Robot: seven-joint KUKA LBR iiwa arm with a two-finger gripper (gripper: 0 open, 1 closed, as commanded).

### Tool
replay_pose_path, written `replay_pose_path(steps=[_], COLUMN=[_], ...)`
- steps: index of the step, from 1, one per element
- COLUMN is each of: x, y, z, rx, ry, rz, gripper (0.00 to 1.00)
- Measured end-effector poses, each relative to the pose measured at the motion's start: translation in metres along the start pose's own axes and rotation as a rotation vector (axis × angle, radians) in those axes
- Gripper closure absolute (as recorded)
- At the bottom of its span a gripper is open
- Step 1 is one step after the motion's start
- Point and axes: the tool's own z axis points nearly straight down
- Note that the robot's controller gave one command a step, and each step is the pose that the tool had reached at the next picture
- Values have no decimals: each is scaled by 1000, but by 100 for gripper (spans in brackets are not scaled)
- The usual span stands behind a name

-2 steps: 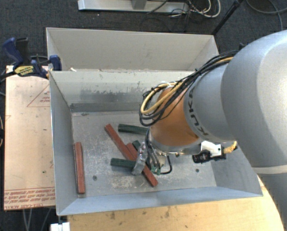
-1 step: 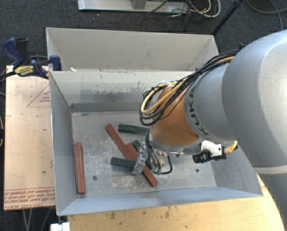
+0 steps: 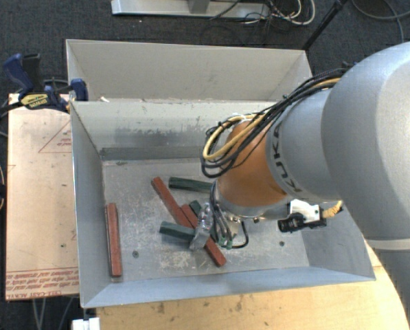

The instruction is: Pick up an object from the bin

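Gripper (image 3: 206,231) low over central heap (image 3: 191,222): two red-brown bars (image 3: 172,199), three green blocks (image 3: 189,183); third red-brown bar (image 3: 112,240) apart, left; opening indeterminable.

a reddish-brown bar (image 3: 112,240) lies alone at the left.

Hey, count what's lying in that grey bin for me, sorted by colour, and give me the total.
Reddish-brown bars: 3, one alone by the left wall, two in the middle heap.
Dark green bars: 3.
Total: 6 that can be told apart. The gripper covers part of the heap, so more may lie hidden.
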Motion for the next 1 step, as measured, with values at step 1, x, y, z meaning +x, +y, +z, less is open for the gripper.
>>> replay_pose_path(steps=[1], x=[1], y=[0], z=[-17], rx=[1], ry=[2], rz=[0], gripper=[100])
